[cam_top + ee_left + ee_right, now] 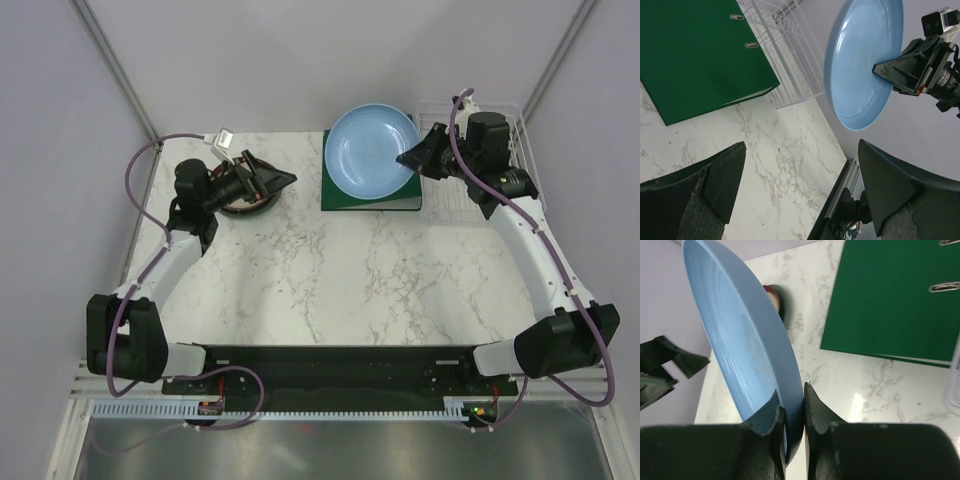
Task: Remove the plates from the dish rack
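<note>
– Jaws of the right gripper (791, 400) are pinching the near rim of the light blue plate (370, 150), narrow, one finger on each face. What is the arm doing with it?

– It is carrying the plate away from the dish rack (790, 55) at the far right. The plate is hanging in the air, tilted up on edge, above the green binder (350, 200) and just left of the rack.

– And the left gripper (268, 181)?

– Its jaws are standing wide apart and holding nothing. It is hovering at the far left over a small pile of plates (245, 206); a dark red-brown rim is showing beneath it, but how many are lying there cannot be told.

– So which step is this?

– Probably the transfer of the last plate. No other plate is showing in the rack, though the right arm is hiding part of it.

– What is the next move asking for?

– Most likely moving the blue plate left across the table (350, 290) toward the pile and bringing it to the open left gripper, which should close on its rim in the air before the right fingers let go. With so thin a hold on the rim, the plate could slip during a fast swing.
</note>
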Tool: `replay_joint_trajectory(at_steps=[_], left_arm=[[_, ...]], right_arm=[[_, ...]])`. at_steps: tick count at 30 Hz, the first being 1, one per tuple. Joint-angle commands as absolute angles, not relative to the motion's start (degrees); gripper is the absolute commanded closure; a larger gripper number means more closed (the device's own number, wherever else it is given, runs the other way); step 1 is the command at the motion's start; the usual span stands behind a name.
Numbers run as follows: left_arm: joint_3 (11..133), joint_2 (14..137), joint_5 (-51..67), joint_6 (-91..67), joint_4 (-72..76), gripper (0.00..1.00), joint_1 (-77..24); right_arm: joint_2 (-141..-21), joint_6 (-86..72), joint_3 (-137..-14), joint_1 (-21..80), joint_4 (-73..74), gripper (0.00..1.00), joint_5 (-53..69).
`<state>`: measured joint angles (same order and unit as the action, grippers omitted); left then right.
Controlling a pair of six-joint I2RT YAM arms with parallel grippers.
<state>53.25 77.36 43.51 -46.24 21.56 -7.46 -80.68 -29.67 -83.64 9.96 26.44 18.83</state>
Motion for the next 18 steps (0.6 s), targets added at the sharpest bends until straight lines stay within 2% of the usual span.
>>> replay_joint_trajectory(at_steps=[1, 18], left_arm=[[53.4, 77.3, 41.4, -45.4, 24.4, 0.00, -9.6], [57.5, 79.8, 39.6, -46.0, 24.0, 0.00, -13.5]], right_arm=[[-76.5, -35.7, -80.8, 11.4, 16.7, 1.00, 26.4], [-78.1, -36.8, -75.4, 20.1, 14.8, 1.00, 24.6]])
